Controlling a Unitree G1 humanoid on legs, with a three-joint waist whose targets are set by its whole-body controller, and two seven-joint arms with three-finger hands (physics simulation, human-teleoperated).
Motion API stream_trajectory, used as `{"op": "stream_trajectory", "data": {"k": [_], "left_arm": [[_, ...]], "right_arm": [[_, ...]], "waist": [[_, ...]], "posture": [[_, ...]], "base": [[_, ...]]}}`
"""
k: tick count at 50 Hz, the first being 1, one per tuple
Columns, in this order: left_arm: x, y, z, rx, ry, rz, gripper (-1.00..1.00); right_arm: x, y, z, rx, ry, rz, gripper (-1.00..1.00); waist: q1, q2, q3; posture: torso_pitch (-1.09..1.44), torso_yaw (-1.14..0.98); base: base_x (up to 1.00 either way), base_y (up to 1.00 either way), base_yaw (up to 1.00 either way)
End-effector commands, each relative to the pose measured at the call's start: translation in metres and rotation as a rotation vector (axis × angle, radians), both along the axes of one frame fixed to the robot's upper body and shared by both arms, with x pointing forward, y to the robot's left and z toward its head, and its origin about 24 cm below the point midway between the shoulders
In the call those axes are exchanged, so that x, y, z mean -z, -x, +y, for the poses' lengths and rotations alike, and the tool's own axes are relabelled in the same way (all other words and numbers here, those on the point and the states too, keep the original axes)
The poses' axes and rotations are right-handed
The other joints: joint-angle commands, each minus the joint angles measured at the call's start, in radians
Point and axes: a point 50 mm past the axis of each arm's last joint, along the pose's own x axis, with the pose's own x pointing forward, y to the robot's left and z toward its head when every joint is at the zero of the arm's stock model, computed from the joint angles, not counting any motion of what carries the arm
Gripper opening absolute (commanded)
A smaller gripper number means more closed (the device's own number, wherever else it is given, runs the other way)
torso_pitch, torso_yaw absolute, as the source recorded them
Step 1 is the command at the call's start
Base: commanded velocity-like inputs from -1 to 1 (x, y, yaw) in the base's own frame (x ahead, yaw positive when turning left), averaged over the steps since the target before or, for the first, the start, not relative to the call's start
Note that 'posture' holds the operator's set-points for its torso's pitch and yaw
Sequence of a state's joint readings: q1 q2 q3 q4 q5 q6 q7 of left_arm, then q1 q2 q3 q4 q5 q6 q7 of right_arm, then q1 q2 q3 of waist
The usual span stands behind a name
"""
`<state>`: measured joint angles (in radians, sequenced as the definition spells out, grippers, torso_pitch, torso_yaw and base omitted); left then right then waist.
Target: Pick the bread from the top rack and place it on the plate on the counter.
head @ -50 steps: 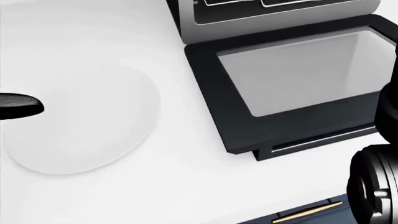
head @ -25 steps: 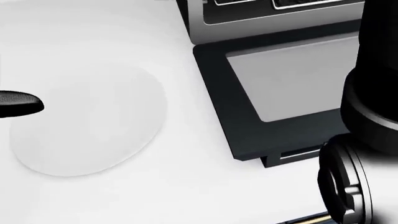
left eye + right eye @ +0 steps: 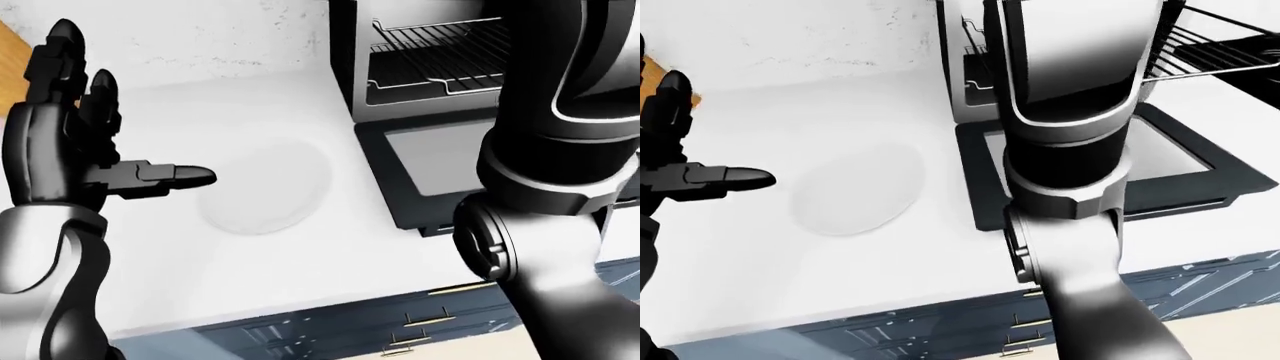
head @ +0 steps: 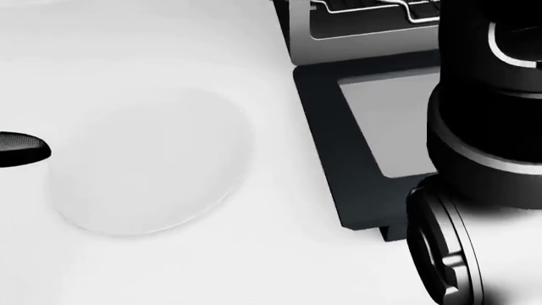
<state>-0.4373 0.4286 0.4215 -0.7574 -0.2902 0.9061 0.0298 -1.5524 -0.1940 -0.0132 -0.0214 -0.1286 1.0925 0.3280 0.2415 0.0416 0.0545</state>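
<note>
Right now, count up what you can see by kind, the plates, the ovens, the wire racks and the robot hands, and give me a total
Plates: 1, the white plate on the counter.
Ovens: 1, the toaster oven with its door folded down.
Wire racks: 1, the rack inside it.
Robot hands in view: 1, the left hand, fingers spread.
Bread: 0 visible.
Total: 4.

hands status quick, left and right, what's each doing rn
Left hand: open, fingers spread, holding nothing, left of the plate in the left-eye view.
Right hand: not in view; only the right arm shows, reaching toward the oven.
</note>
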Motion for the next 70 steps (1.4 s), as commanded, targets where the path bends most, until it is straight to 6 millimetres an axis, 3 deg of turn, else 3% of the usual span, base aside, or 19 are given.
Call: {"op": "stream_trajectory", "data": {"k": [1,11,31,51,70], "left_arm": [[-0.013,0.005,0.0,-0.009,-0.023,-0.075,1.0],[-0.016,0.005,-0.002,-0.007,-0.029,-0.08,1.0],[-0.012,0.004,-0.001,-0.018,-0.036,-0.083,1.0],[-0.014,0.003,-0.002,-0.016,-0.038,-0.083,1.0],[-0.011,0.005,-0.002,-0.014,-0.036,-0.079,1.0]], "right_arm": [[-0.016,0.011,0.0,-0.006,-0.013,-0.09,-1.0],[-0.01,0.002,0.008,-0.028,0.005,-0.069,-1.0],[0.01,-0.039,0.002,0.053,0.076,0.003,-1.0],[0.028,-0.073,-0.002,0.06,0.12,0.066,-1.0],[0.048,-0.085,0.001,0.047,0.231,0.148,-1.0]], "waist": [[0.008,0.006,-0.028],[0.087,0.018,-0.037],[0.203,0.025,-0.056],[0.241,0.015,-0.067],[0.255,0.012,-0.071]], "posture": [[0.0,0.3],[0.0,0.35],[0.0,0.41],[0.0,0.41],[0.0,0.41]], "base": [[0.0,0.0,0.0],[0.0,0.0,0.0],[0.0,0.0,0.0],[0.0,0.0,0.0],[0.0,0.0,0.0]]}}
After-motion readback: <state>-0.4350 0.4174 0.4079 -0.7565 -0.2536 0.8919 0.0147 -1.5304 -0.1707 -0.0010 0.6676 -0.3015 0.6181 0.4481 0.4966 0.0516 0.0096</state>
